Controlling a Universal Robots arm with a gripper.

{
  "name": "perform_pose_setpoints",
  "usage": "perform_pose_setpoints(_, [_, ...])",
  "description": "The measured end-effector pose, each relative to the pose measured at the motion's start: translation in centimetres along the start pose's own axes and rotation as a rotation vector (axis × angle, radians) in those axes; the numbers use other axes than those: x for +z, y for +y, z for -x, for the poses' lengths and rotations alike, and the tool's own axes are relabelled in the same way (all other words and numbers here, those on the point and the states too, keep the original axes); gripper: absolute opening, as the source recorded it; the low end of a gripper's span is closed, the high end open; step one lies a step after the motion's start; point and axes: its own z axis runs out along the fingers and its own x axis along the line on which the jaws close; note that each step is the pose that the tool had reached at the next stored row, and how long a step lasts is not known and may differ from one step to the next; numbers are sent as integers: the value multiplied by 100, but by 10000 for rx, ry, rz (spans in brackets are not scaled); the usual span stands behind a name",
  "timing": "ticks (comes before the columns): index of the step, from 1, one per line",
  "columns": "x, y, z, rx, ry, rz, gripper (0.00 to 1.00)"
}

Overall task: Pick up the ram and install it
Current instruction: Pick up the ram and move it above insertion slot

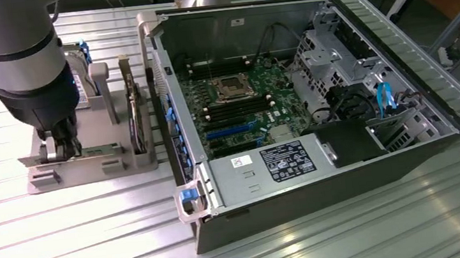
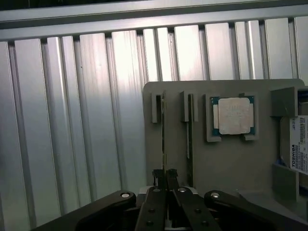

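The ram [image 2: 164, 134] hangs on its edge just above a narrow slot of the grey holder [image 2: 231, 163]. It is the one of two similar sticks that is farther from the square silver processor [image 2: 234, 115]. The second stick [image 2: 189, 139] stands parallel just beside it, between it and the processor. The gripper [image 2: 165, 175] is over the middle of the ram, and its two black fingers are pressed together on the thin board, so they pinch it. The ram is lifted out of its slot. A hard drive [image 2: 299, 144] with a white label lies at the edge of the holder, beyond the processor. In the exterior view, the holder [image 1: 88, 169] lies on the ribbed metal table [image 1: 96, 246] at about nine o'clock from the open computer case [image 1: 324, 209]. The gripper [image 1: 68, 149] hangs down over the holder, with a dark expansion card [image 1: 135, 120] standing upright at three o'clock from it. Inside the case the green motherboard [image 1: 244, 102] lies flat, with the processor socket [image 1: 230, 89] near its middle. Long black memory slots [image 1: 224, 111] lie at about six o'clock from the socket.
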Motion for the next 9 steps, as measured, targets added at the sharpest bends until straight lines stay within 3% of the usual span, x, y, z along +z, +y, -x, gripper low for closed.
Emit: perform_pose_setpoints(9, [-484,22,18,0,0,1,11])
